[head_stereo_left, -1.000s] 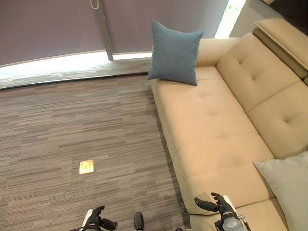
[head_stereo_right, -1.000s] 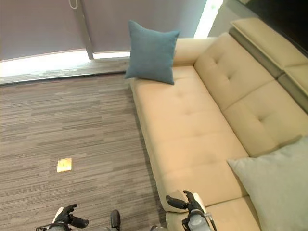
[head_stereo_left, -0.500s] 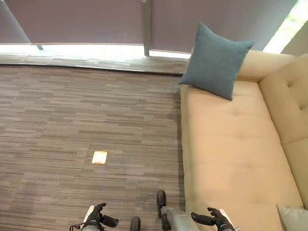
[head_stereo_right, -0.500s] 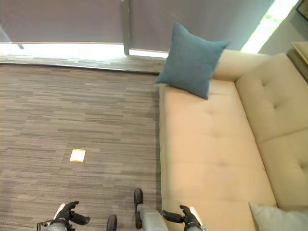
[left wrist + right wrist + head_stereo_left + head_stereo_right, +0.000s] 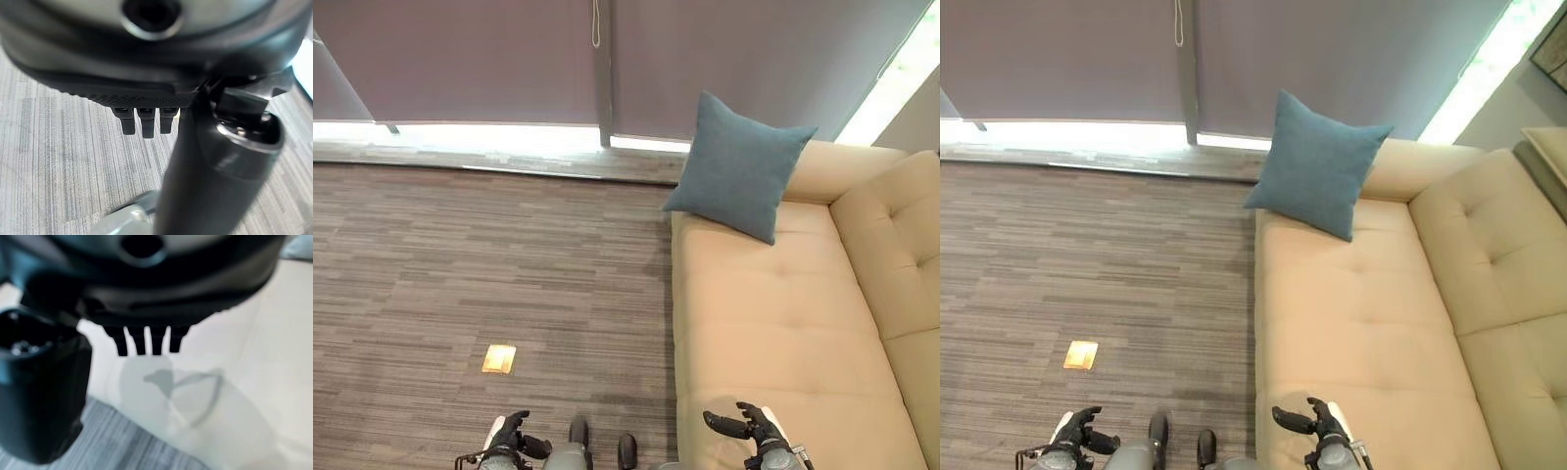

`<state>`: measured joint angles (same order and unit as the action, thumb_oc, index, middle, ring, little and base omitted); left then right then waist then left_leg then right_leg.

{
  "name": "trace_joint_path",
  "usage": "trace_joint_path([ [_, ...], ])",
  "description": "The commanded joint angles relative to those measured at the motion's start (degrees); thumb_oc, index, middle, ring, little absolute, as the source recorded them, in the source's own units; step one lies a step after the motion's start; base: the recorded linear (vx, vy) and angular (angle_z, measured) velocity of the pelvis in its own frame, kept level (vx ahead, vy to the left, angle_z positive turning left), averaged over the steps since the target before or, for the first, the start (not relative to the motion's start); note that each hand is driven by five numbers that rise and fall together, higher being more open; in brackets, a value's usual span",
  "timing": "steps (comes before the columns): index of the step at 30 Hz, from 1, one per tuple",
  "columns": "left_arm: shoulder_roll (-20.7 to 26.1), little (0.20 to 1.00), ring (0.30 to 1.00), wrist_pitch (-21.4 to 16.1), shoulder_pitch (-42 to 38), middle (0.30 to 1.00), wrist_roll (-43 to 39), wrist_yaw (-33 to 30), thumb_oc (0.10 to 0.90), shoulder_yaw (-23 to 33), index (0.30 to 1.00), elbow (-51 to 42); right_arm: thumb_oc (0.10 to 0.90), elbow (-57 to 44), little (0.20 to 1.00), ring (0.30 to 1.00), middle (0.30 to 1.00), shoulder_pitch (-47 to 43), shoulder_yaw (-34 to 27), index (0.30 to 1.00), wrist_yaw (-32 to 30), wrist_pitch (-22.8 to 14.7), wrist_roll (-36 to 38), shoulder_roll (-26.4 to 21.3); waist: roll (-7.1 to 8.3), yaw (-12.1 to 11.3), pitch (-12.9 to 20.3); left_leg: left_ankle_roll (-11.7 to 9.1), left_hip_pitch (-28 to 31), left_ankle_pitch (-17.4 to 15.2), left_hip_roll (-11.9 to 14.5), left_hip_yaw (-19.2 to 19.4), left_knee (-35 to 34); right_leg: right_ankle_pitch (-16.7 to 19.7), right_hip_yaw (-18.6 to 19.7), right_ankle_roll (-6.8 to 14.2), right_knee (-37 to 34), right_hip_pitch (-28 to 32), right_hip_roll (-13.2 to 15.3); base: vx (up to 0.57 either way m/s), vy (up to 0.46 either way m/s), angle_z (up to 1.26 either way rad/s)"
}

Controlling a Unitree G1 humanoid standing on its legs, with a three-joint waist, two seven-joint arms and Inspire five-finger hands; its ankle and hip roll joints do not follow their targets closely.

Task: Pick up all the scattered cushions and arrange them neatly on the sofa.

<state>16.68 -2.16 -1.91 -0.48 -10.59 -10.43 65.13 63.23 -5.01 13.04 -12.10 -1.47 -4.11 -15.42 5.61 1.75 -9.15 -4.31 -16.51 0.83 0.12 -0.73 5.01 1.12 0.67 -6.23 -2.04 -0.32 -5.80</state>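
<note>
I see one blue cushion [image 5: 740, 166] standing up at the far end of the tan sofa [image 5: 773, 333], leaning on its arm. My left robot hand [image 5: 509, 439] hangs low over the striped grey floor [image 5: 460, 255], fingers loose and holding nothing. My right robot hand [image 5: 752, 431] hangs over the sofa's near seat, fingers spread and empty. A small yellow square [image 5: 498, 358] lies on the floor.

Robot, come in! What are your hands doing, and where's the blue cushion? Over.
Both hands empty, fingers relaxed: left hand over carpet, right hand over the sofa's front edge. Blue cushion propped against the sofa's far armrest. Small yellow square on carpet.
</note>
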Motion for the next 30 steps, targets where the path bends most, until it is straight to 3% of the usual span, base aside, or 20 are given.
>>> trace_joint_path([
  [1, 1.8, 0.900, 0.900, -1.4, 1.0, 0.900, 2.2, -0.3, 0.800, -0.3, 0.900, -0.3, 0.800, -3.4, 0.900, 0.900, 0.900, 2.0, -0.5, 0.900, -1.0, -1.2, -0.2, -3.0, -0.25, -0.2, 2.3, 1.7, -0.6, 2.4, -0.3, -1.4, -0.7, -11.0, 4.2, 8.9, 9.5, 3.1, 5.0, 0.33, 0.199, -0.49],
  [4, 1.8, 0.900, 0.900, -1.4, 1.5, 0.900, 3.1, -0.4, 0.800, 0.0, 0.900, 0.4, 0.800, -3.0, 0.900, 0.900, 0.900, 2.6, -0.8, 0.900, -1.0, -1.2, -1.0, -2.4, 0.06, -0.2, 3.2, 2.7, 1.1, 2.1, -1.1, -1.3, -1.2, -10.4, 4.7, 10.0, 11.3, 2.8, 6.4, 0.35, 0.266, -0.57],
  [5, 1.9, 0.900, 0.900, -1.5, 1.5, 0.900, 3.5, -0.5, 0.800, 0.0, 0.900, 0.8, 0.800, -2.6, 0.900, 0.900, 0.900, 2.8, -0.8, 0.900, -0.9, -1.1, -1.7, -1.6, 0.13, -0.1, 3.8, 3.8, 3.7, 1.2, -1.8, -0.2, -2.1, -7.6, 4.7, 11.8, 16.9, 1.0, 8.0, 0.19, 0.162, -0.40],
  [6, 1.9, 0.900, 0.900, -1.5, 1.5, 0.900, 3.5, -0.5, 0.800, 0.0, 0.900, 0.8, 0.800, -2.6, 0.900, 0.900, 0.900, 2.8, -0.8, 0.900, -0.9, -1.1, -1.7, -1.5, 0.18, -0.2, 3.8, 3.8, 3.7, 1.2, -1.8, -0.2, -2.1, -7.7, 4.8, 11.8, 17.0, 0.9, 8.1, 0.30, 0.303, -0.53],
  [7, 2.7, 0.900, 0.900, -1.4, 1.2, 0.900, 3.2, -0.5, 0.800, 0.0, 0.900, 0.0, 0.800, -2.4, 0.900, 0.900, 0.900, 2.2, -0.4, 0.900, -0.8, -0.6, -2.1, -0.9, 0.19, 0.2, 2.9, 5.1, 6.3, 0.2, -2.3, 0.7, -2.7, -2.0, 5.0, 12.7, 25.4, -2.9, 9.8, 0.11, 0.142, -0.44],
  [8, 2.7, 0.900, 0.900, -1.4, 1.2, 0.900, 3.2, -0.5, 0.800, 0.0, 0.900, 0.0, 0.800, -2.3, 0.900, 0.900, 0.900, 2.2, -0.4, 0.900, -0.8, -0.6, -2.1, -1.0, 0.07, 0.2, 3.0, 5.1, 6.1, 0.3, -2.1, 0.7, -2.8, -1.9, 5.1, 12.7, 25.3, -3.0, 9.6, 0.20, 0.266, -0.43],
  [9, 3.4, 0.900, 0.900, -1.5, 0.5, 0.900, 2.2, -1.0, 0.800, 0.3, 0.900, -0.6, 0.800, -2.7, 0.900, 0.900, 0.900, 1.6, -0.3, 0.900, -1.1, -0.8, -1.3, -0.1, -0.58, 0.2, 2.0, 5.9, 7.6, -0.9, -1.3, 2.2, -2.6, 1.2, 2.3, 12.7, 30.6, -6.4, 11.5, 0.13, 0.163, -0.27],
  [12, 3.4, 0.900, 0.900, -1.5, 0.4, 0.900, 1.7, -1.0, 0.800, 0.4, 0.900, -0.7, 0.800, -2.7, 0.900, 0.900, 0.900, 1.5, -0.3, 0.900, -1.1, -0.8, -1.2, 0.1, -0.90, 0.2, 1.8, 6.1, 8.3, -1.6, -1.1, 2.5, -2.4, 0.4, 0.9, 12.2, 31.6, -7.6, 12.1, 0.12, 0.093, -0.31],
  [15, 3.2, 0.900, 0.900, -1.8, 0.4, 0.900, 0.2, -1.0, 0.800, 0.7, 0.900, -1.3, 0.800, -1.6, 0.900, 0.900, 0.900, 0.2, 0.1, 0.900, -1.2, -1.1, -0.9, 0.1, -0.71, 0.4, 2.1, 6.5, 11.5, -4.9, -1.7, 3.1, -2.0, -3.5, -4.1, 11.4, 22.3, -10.6, 11.0, 0.31, 0.079, -0.07],
  [16, 2.8, 0.900, 0.900, -1.8, 0.4, 0.900, -0.3, -1.0, 0.800, 1.0, 0.900, -0.9, 0.800, -1.0, 0.900, 0.900, 0.900, -0.7, 0.5, 0.900, -1.2, -0.7, -1.5, -0.2, -0.27, 0.7, 2.3, 6.6, 13.7, -6.7, -2.5, 3.7, -2.2, -2.5, -6.9, 12.1, 16.0, -12.6, 10.0, 0.29, 0.037, -0.47],
  [20, 2.1, 0.900, 0.900, -1.9, 0.1, 0.900, -0.8, -1.0, 0.800, 1.9, 0.900, 0.9, 0.800, -0.8, 0.900, 0.900, 0.900, -0.5, 1.3, 0.900, -1.0, 0.1, -2.7, -0.8, 0.17, 1.9, 1.8, 6.7, 18.3, -9.5, -4.7, 2.4, -2.3, 0.8, -10.2, 12.9, 9.8, -16.8, 7.7, 0.31, 0.016, -0.56],
  [22, 1.8, 0.900, 0.900, -2.0, 0.2, 0.900, 0.0, -0.6, 0.800, 1.5, 0.900, 1.3, 0.800, -0.4, 0.900, 0.900, 0.900, 0.8, 1.2, 0.900, -1.2, 0.1, -2.6, -0.9, 0.48, 2.5, 1.9, 6.6, 20.2, -11.3, -5.6, 1.4, -1.6, 0.6, -10.0, 12.3, 7.9, -14.8, 7.4, 0.39, -0.069, 0.06],
  [25, 1.0, 0.900, 0.900, -1.7, 1.0, 0.900, 1.4, 0.2, 0.800, 0.6, 0.900, 1.5, 0.800, 0.7, 0.900, 0.900, 0.900, 2.5, 0.4, 0.900, -1.1, 0.1, -2.4, -0.8, 0.05, 3.1, 3.6, 5.5, 22.3, -13.1, -4.6, 1.3, -0.6, 0.0, -9.0, 10.5, 8.5, -12.9, 6.6, 0.36, -0.086, 0.36],
  [26, 1.0, 0.900, 0.900, -1.7, 1.0, 0.900, 1.4, 0.2, 0.800, 0.6, 0.900, 1.5, 0.800, 0.7, 0.900, 0.900, 0.900, 2.6, 0.4, 0.900, -1.1, 0.1, -2.4, -0.8, 0.01, 3.2, 3.6, 5.5, 22.3, -13.1, -4.6, 1.2, -0.5, -0.1, -9.0, 10.5, 8.5, -12.9, 6.6, 0.31, -0.096, 0.56],
  [27, 0.7, 0.900, 0.900, -1.6, 1.3, 0.900, 2.2, 0.6, 0.800, 0.0, 0.900, 1.8, 0.800, 0.8, 0.900, 0.900, 0.900, 3.0, 0.0, 0.900, -1.1, -0.2, -1.7, -0.7, -0.71, 3.8, 4.4, 3.5, 22.2, -11.5, -3.4, 2.3, 2.9, -0.7, -9.4, 9.7, 8.1, -10.8, 6.5, 0.20, -0.066, 0.19],
  [28, 0.7, 0.900, 0.900, -1.6, 1.3, 0.900, 2.2, 0.5, 0.800, 0.0, 0.900, 1.8, 0.800, 0.8, 0.900, 0.900, 0.900, 3.0, 0.1, 0.900, -1.1, -0.2, -1.7, -0.7, -0.75, 3.8, 4.3, 3.5, 22.1, -11.6, -3.4, 2.2, 3.0, -0.7, -9.4, 9.7, 8.1, -10.7, 6.4, 0.29, -0.102, 0.16],
  [30, 0.7, 0.900, 0.900, -1.5, 1.6, 0.900, 2.6, 1.0, 0.800, -0.4, 0.900, 1.4, 0.800, 0.7, 0.900, 0.900, 0.900, 3.0, -0.2, 0.900, -0.9, -0.2, -1.4, -0.9, -0.91, 4.2, 4.4, 0.8, 19.0, -7.0, -1.4, 4.1, 12.9, -1.6, -8.6, 8.5, 7.2, -8.2, 5.9, 0.21, -0.117, -0.04],
])
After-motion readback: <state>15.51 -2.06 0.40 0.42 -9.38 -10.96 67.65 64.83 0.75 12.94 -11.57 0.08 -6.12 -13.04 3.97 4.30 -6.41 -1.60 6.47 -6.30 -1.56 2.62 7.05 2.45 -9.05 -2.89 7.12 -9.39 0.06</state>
